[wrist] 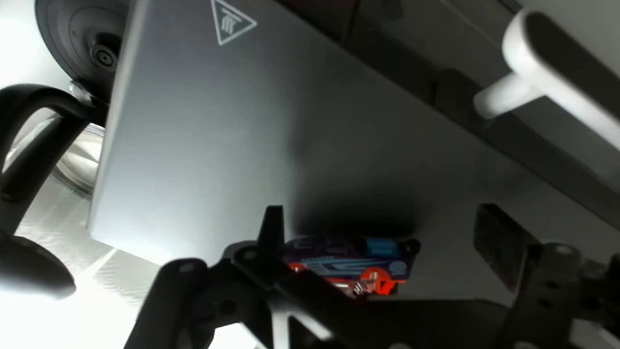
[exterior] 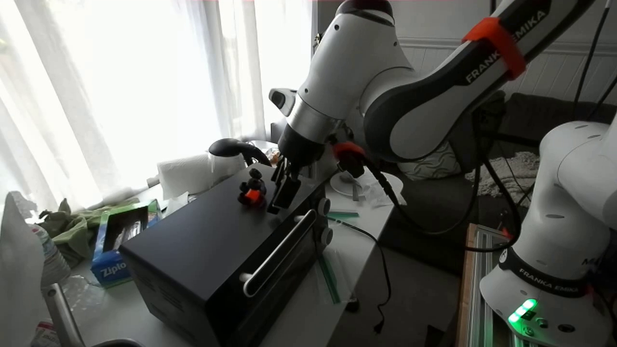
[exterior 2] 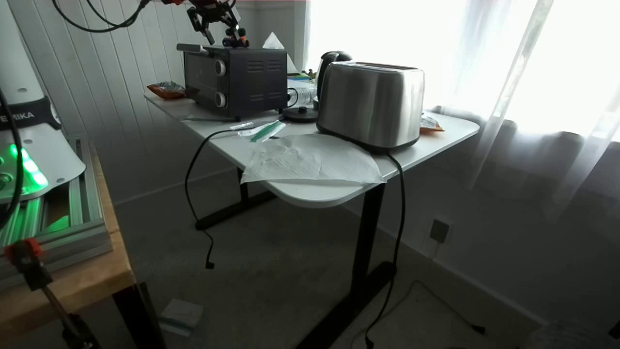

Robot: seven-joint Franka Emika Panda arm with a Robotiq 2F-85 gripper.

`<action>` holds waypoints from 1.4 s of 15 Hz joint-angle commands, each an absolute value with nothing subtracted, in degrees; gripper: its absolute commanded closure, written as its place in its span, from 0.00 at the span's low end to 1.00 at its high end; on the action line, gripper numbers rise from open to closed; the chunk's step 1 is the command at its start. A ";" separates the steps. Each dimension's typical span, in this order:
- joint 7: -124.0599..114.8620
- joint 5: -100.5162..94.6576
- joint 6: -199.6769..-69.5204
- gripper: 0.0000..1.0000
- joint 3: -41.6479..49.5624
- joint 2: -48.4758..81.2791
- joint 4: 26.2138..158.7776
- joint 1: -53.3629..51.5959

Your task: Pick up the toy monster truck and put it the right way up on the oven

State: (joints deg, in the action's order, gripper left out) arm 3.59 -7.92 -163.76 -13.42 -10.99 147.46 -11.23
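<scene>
The toy monster truck (exterior: pixel 253 196) rests on the flat top of the black oven (exterior: pixel 193 241). In an exterior view its red part is low and several black wheels show above it. The truck also shows in an exterior view (exterior 2: pixel 236 39) on the oven (exterior 2: pixel 259 80). In the wrist view the truck (wrist: pixel 356 257) shows its dark blue side with red below; its left end is hidden behind my left finger. My gripper (wrist: pixel 382 220) is open, low over the oven (wrist: pixel 208 145), with the truck just beyond the jaws, close to the left finger and apart from the right one. Contact is unclear.
The oven's silver handle (exterior: pixel 282 260) juts from its front. A black curved handle (exterior: pixel 231 147) stands behind the oven. A Ziploc box (exterior: pixel 120 241) and paper towel roll (exterior: pixel 197 171) stand at its back. A silver toaster (exterior 2: pixel 370 104) stands on the table (exterior 2: pixel 450 128).
</scene>
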 commanded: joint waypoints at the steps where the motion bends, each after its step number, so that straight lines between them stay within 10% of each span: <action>1: 11.54 0.31 -167.65 0.00 -10.21 -7.27 146.35 -15.41; 21: 23.95 5.03 -178.79 0.00 -7.39 -3.21 145.57 -15.93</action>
State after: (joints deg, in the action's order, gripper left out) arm 21.09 3.65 -177.13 -8.26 -4.67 146.62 -15.06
